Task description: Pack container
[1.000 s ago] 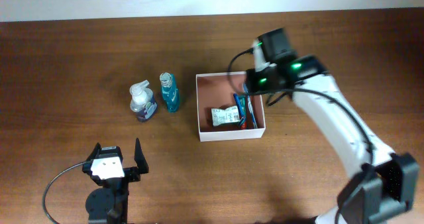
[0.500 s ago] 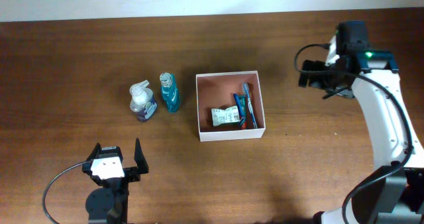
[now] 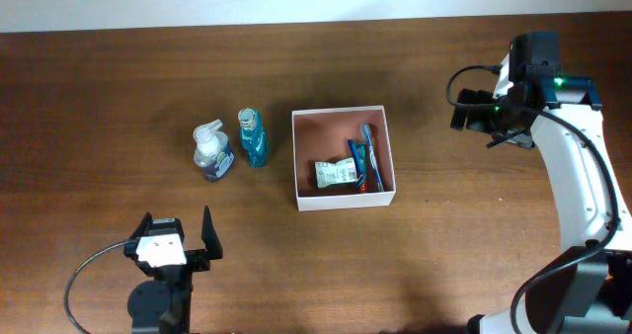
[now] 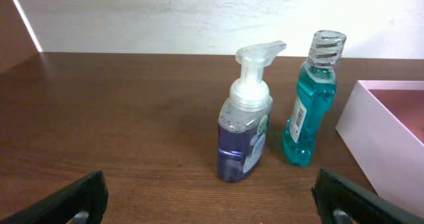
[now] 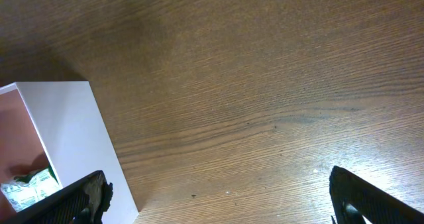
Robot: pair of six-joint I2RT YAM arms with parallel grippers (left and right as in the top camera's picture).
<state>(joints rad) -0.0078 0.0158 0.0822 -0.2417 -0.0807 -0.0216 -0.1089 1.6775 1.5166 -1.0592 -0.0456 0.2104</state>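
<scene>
Right claw (image 3: pixel 466 117), released and empty, has pulled well clear of the container (image 3: pixel 346 200) at mid-table, leaving a toothbrush (image 3: pixel 367 148) and packet (image 3: pixel 336 173) inside; the soap pump (image 3: pixel 212 152) and teal bottle (image 3: pixel 254 139) beside it probably go in next

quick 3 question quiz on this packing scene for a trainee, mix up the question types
1. True or false: the teal bottle already lies inside the container.
2. Which stands nearest the container's wall? A: the pump bottle. B: the teal bottle. C: both are equally near.
3. How many bottles stand on the table outside the container?

Key
1. False: it stands upright on the table beside the container.
2. B.
3. Two.
</scene>
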